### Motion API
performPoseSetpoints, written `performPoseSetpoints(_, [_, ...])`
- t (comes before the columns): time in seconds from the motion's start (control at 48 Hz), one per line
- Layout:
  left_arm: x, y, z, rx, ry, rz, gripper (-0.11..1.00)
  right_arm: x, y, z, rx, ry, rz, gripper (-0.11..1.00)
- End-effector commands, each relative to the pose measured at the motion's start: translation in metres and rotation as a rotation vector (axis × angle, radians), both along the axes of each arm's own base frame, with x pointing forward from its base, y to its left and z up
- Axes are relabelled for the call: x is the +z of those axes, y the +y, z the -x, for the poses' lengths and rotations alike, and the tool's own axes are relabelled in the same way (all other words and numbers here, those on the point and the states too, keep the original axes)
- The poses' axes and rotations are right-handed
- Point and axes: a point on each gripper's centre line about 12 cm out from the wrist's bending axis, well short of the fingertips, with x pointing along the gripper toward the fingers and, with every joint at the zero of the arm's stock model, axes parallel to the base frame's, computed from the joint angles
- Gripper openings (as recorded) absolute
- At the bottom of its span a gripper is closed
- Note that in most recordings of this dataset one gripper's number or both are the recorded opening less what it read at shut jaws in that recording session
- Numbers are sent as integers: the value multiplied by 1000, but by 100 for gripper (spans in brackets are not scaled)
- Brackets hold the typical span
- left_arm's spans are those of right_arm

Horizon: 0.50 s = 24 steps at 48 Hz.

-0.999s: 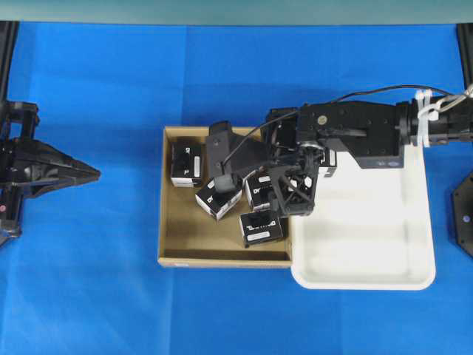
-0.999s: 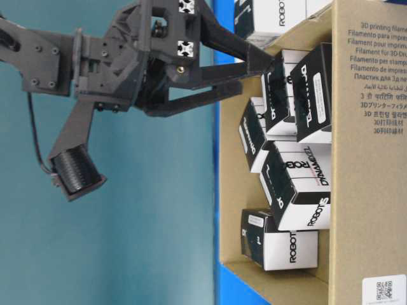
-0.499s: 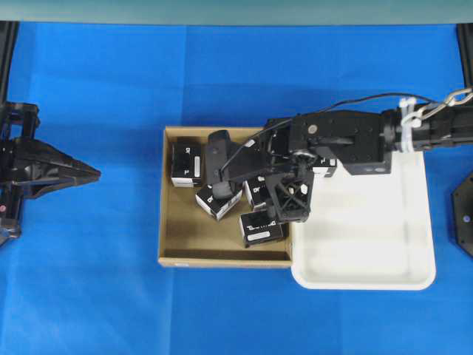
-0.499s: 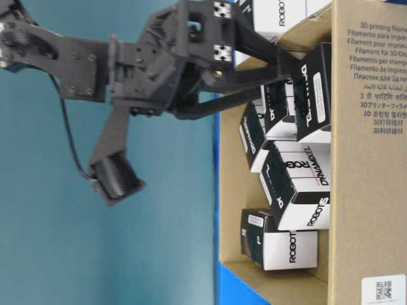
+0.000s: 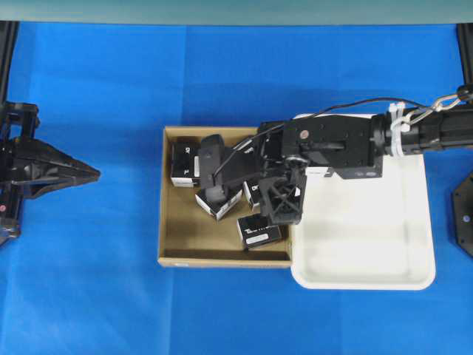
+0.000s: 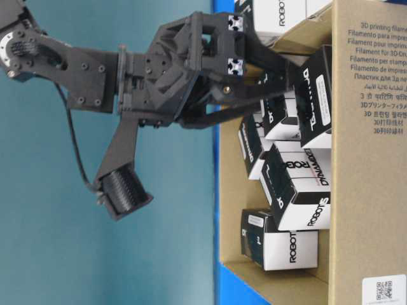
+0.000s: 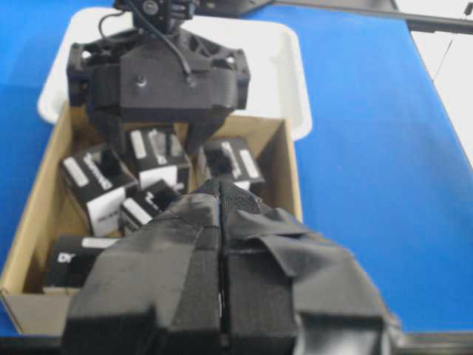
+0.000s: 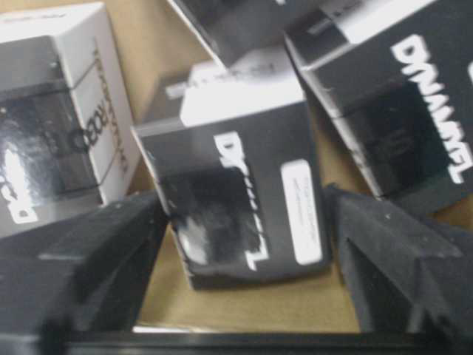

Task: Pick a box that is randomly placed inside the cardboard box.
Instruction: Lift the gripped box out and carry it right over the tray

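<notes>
The brown cardboard box (image 5: pixel 181 237) lies mid-table and holds several black cartons. My right gripper (image 5: pixel 260 191) reaches down into it, over the box (image 5: pixel 255 194) near the right wall. In the right wrist view this box (image 8: pixel 244 200), black with a white sticker, rests on the cardboard floor. One of my fingers (image 8: pixel 103 251) presses its left side and the other its right. The left wrist view shows the same straddle of the box (image 7: pixel 157 151). My left gripper (image 5: pixel 96 174) hovers left of the cardboard box, shut and empty.
A white plastic tray (image 5: pixel 369 244) adjoins the cardboard box on the right, under the right arm. Other cartons (image 5: pixel 186 164) (image 5: pixel 260 231) crowd close around the gripped one. Blue cloth (image 5: pixel 111 296) covers the table.
The right gripper has moved left and down into the cardboard box, and its jaws have narrowed onto the carton's sides. The left arm has not moved.
</notes>
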Motion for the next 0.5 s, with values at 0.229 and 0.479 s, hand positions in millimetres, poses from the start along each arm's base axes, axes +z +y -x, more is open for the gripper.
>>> performPoseSetpoints(0.229, [6, 0, -2, 0, -17, 0, -7, 45, 12, -11, 26, -28, -3, 60])
performPoseSetpoints(0.479, [6, 0, -2, 0, -20, 0, -7, 99, 6, -8, -34, -84, -6, 60])
